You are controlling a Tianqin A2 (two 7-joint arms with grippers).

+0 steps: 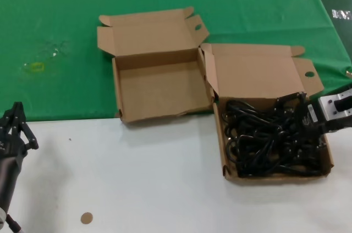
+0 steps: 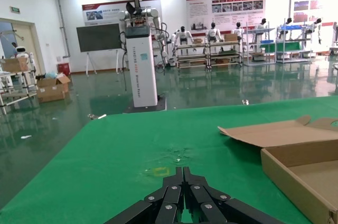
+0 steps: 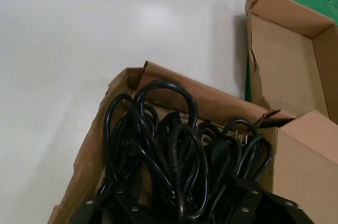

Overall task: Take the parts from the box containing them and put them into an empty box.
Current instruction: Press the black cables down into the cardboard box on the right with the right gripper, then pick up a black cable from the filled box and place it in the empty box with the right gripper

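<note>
The parts are a tangled heap of black cords filling the box containing them, at the right on the white table. My right gripper reaches in from the right and sits low over the heap. In the right wrist view its fingers stand wide apart, open, with cord loops between them; the tips are hidden among the cords. The empty box lies just to the left, lid folded back, touching the full box's lid corner. My left gripper is parked at the near left, shut and holding nothing.
A green cloth covers the far half of the table, with a yellowish mark on it. The near half is white tabletop with a small brown disc. The empty box's wall shows in the left wrist view.
</note>
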